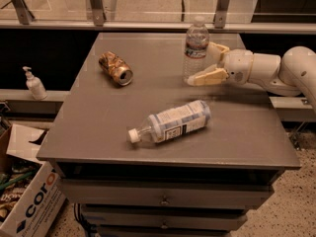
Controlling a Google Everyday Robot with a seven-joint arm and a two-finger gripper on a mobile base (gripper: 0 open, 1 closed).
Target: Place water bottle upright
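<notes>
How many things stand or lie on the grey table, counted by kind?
Bottles: 2, the upright water bottle and the lying larger bottle
Cans: 1, the crushed can
Total: 3
The gripper is open, close beside the water bottle.

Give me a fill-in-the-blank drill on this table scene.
1. The water bottle stands ___ on the table.
2. The larger bottle lies on its ___.
3. In the camera view, the gold can sits to the ___ of the water bottle.
4. The gripper, at the water bottle, has its fingers ___.
Missing words: upright; side; left; open.
</notes>
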